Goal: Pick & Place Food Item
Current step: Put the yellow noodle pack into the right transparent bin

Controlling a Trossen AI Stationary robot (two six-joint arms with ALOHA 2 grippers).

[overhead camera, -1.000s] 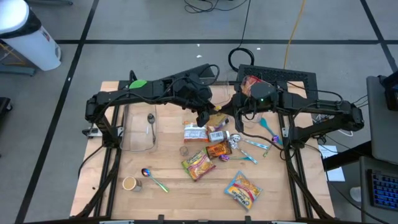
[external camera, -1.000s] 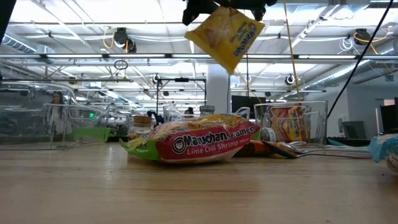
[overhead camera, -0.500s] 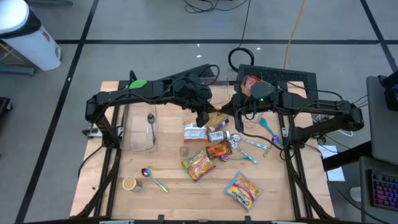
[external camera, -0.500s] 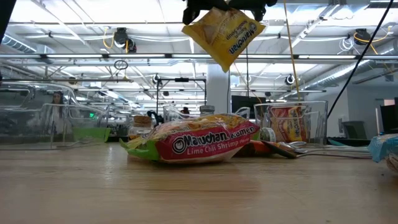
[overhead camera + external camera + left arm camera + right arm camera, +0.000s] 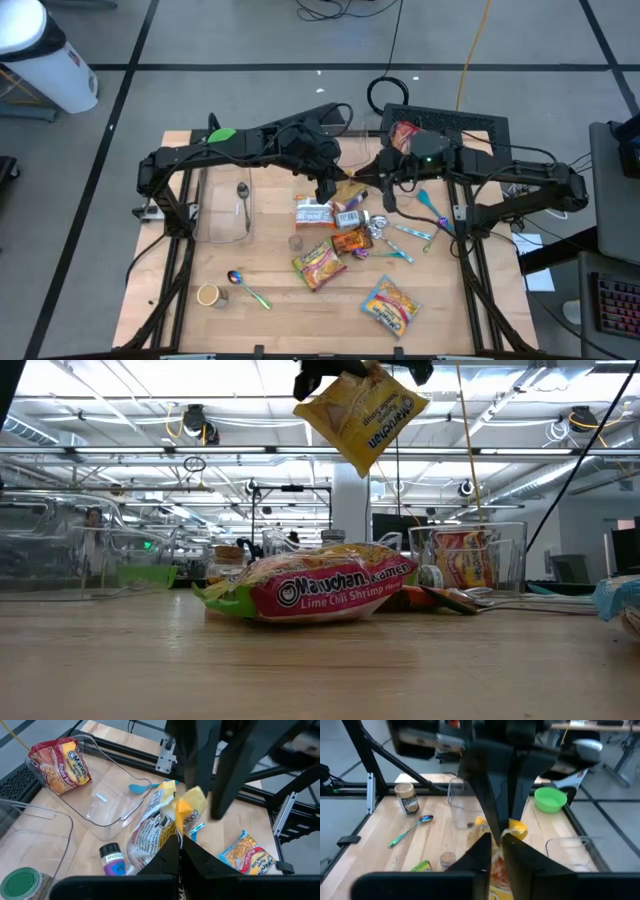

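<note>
yellow packet [image 5: 360, 415], red-and-green ramen pack [image 5: 318, 590], green bowl [image 5: 550, 800]

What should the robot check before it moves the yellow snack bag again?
1. Left gripper clamped on the crinkly yellow snack packet: ok.
2. Packet lifted well above the red-and-green ramen pack on the wooden table: ok.
3. Right gripper out of the way: not ok, it sits right at the packet.
4. Whether the right gripper grips the packet: cannot tell.
5. Room in the clear plastic container beside the red noodle pack: ok, bare floor shows.
6. Which spot the packet should go to: cannot tell.
</note>
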